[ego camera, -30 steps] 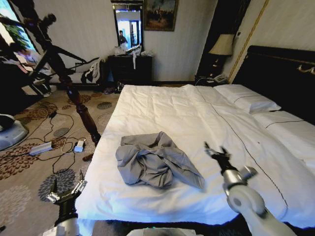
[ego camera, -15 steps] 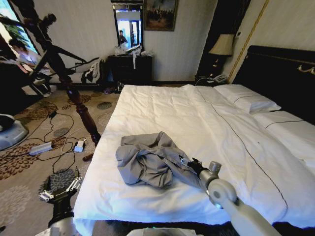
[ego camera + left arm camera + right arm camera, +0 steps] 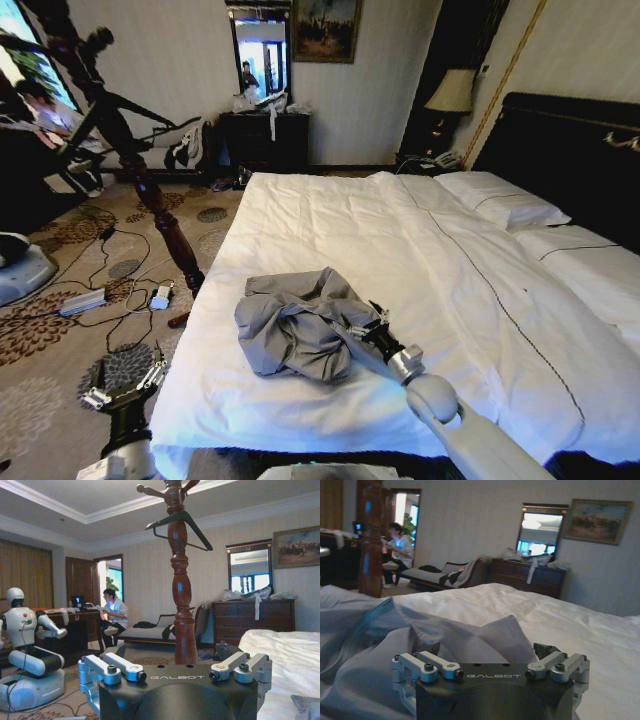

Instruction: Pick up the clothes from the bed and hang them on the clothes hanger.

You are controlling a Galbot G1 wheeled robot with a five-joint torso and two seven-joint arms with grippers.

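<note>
While the left gripper (image 3: 122, 387) idled spread beside the bed (image 3: 400, 240), the right gripper's (image 3: 366, 325) spread jaws met the clothes (image 3: 300, 330); pinching's probably next.

A hotel-style bedroom. A wide bed (image 3: 420, 240) with white sheets, pillows (image 3: 500, 205) and a tall black headboard (image 3: 570, 150) stands on patterned carpet (image 3: 60, 330); a bedside lamp (image 3: 452, 92), a dark wooden dresser (image 3: 265, 140) under a mirror (image 3: 260, 50), a framed painting (image 3: 325, 28) and a sofa (image 3: 160, 630) furnish the papered walls.
</note>
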